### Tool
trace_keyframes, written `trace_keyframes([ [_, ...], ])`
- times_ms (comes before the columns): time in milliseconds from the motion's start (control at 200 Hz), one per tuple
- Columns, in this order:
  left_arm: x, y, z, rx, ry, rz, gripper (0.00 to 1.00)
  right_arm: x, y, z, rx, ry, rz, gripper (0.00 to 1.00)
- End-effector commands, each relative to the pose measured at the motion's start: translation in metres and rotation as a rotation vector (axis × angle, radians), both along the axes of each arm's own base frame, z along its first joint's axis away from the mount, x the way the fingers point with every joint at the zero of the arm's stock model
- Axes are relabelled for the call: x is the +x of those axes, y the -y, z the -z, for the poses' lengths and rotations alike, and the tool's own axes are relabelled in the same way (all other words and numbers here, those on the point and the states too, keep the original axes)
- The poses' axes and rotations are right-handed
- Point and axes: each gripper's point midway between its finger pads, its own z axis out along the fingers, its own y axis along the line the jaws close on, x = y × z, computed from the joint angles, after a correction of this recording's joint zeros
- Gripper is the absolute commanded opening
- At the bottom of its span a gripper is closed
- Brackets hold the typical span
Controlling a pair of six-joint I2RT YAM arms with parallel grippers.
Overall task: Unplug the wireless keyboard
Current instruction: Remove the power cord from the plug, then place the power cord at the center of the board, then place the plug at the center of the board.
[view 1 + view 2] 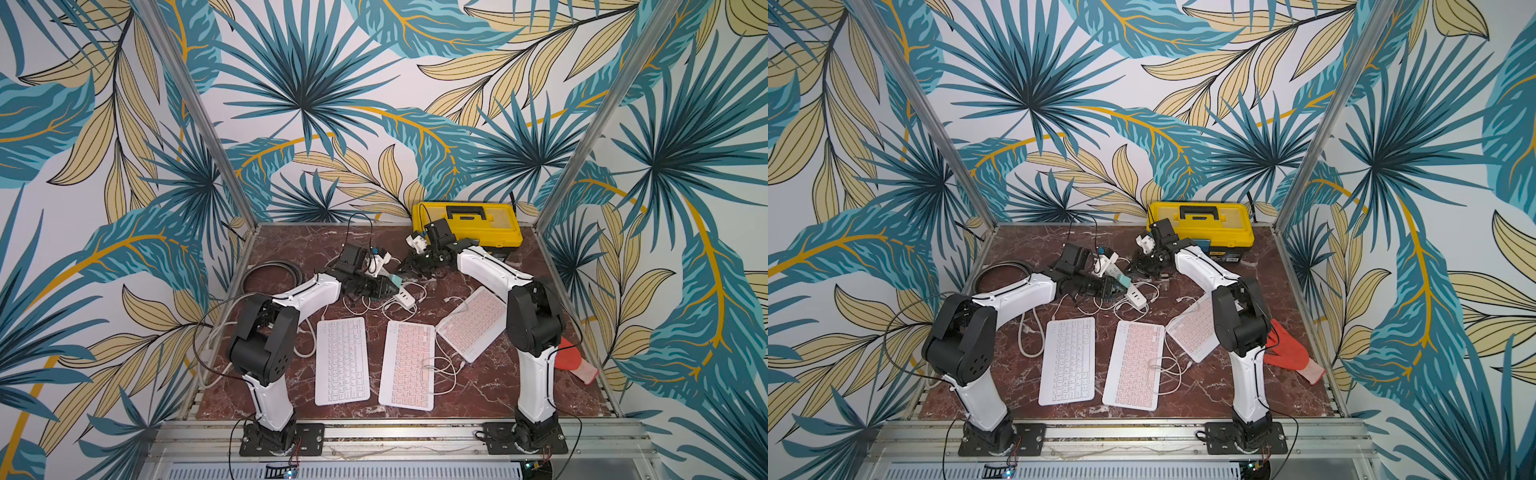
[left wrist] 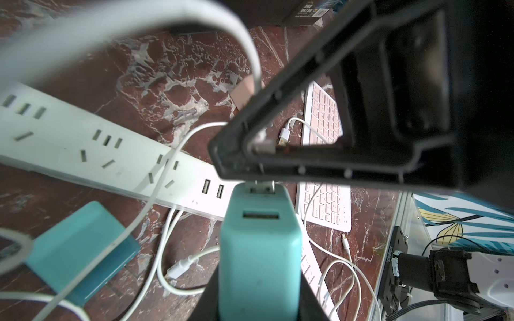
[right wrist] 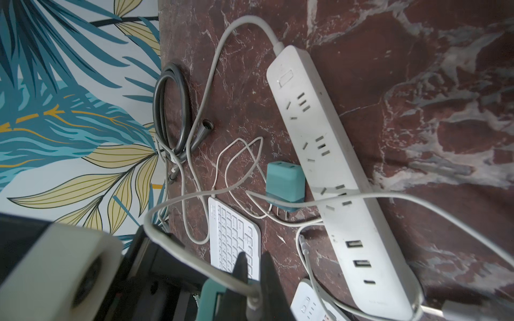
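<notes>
Three wireless keyboards lie at the front of the table: a white one [image 1: 341,360], a pink one [image 1: 407,365] and a tilted pink one [image 1: 473,322]. My left gripper [image 1: 390,286] is shut on a teal USB charger [image 2: 260,250], held above the white power strip [image 2: 83,144]. My right gripper [image 3: 251,283] is shut on the plug [image 3: 251,301] of a white cable [image 3: 194,266] at the charger's upper port. The plug's metal shell shows below a black finger. The charger's lower port [image 2: 261,215] is empty. I cannot tell which keyboard this cable runs to.
A second teal charger [image 3: 283,184] lies beside the power strip [image 1: 405,300] among loose white cables. A yellow toolbox [image 1: 467,222] stands at the back right. A coiled grey hose [image 1: 272,272] lies at the back left and a red glove [image 1: 575,361] at the right edge.
</notes>
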Motion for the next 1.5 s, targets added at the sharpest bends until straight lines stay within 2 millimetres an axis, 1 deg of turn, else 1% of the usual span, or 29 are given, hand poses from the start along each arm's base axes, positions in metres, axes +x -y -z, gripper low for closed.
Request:
trace_keyframes([
  [0, -0.03, 0.017, -0.018, -0.05, 0.061, 0.141, 0.0, 0.014, 0.01, 0.003, -0.012, 0.006, 0.02, 0.1],
  [85, -0.04, 0.019, -0.014, -0.07, 0.033, 0.17, 0.0, 0.016, 0.014, 0.004, -0.028, 0.007, 0.011, 0.09],
  [120, -0.04, 0.019, -0.011, -0.064, 0.024, 0.163, 0.0, 0.017, 0.016, 0.006, -0.035, 0.008, 0.017, 0.09],
  [230, -0.031, 0.011, -0.005, -0.033, -0.002, 0.088, 0.0, 0.018, 0.019, 0.009, -0.054, 0.014, 0.032, 0.1],
  [431, -0.015, 0.004, -0.008, -0.013, -0.008, 0.005, 0.0, 0.018, 0.026, 0.009, -0.089, 0.057, 0.048, 0.1],
  [521, -0.011, 0.0, -0.01, -0.017, -0.019, -0.023, 0.0, 0.019, 0.031, 0.008, -0.13, 0.104, 0.04, 0.1],
  [616, -0.012, -0.005, -0.014, -0.026, -0.023, -0.042, 0.0, 0.023, 0.042, 0.007, -0.207, 0.174, 0.04, 0.11],
  [681, -0.009, -0.015, -0.018, -0.033, -0.029, -0.077, 0.0, 0.027, 0.049, 0.006, -0.26, 0.22, 0.04, 0.11],
  [771, -0.001, -0.035, -0.019, -0.031, -0.047, -0.158, 0.0, 0.033, 0.054, 0.003, -0.317, 0.265, 0.026, 0.11],
  [851, 0.009, -0.055, -0.019, -0.022, -0.06, -0.248, 0.0, 0.038, 0.058, 0.009, -0.378, 0.272, 0.012, 0.12],
  [911, 0.016, -0.07, -0.014, -0.008, -0.076, -0.316, 0.0, 0.039, 0.057, 0.012, -0.406, 0.28, 0.0, 0.12],
  [1006, 0.022, -0.083, -0.007, 0.006, -0.097, -0.374, 0.0, 0.042, 0.048, 0.014, -0.416, 0.297, -0.021, 0.12],
  [1101, 0.031, -0.093, 0.0, 0.023, -0.111, -0.423, 0.0, 0.041, 0.029, 0.011, -0.403, 0.329, -0.063, 0.12],
  [1181, 0.041, -0.104, 0.007, 0.029, -0.137, -0.476, 0.0, 0.04, 0.014, 0.009, -0.391, 0.354, -0.101, 0.12],
  [1272, 0.056, -0.12, 0.015, 0.029, -0.17, -0.545, 0.0, 0.036, -0.004, 0.008, -0.365, 0.375, -0.16, 0.13],
  [1412, 0.076, -0.156, 0.036, 0.042, -0.238, -0.691, 0.0, 0.027, -0.03, 0.009, -0.339, 0.4, -0.241, 0.13],
  [1457, 0.081, -0.163, 0.04, 0.039, -0.249, -0.714, 0.0, 0.025, -0.038, 0.01, -0.319, 0.401, -0.248, 0.13],
  [1497, 0.086, -0.165, 0.041, 0.033, -0.255, -0.714, 0.0, 0.025, -0.045, 0.012, -0.293, 0.396, -0.253, 0.13],
])
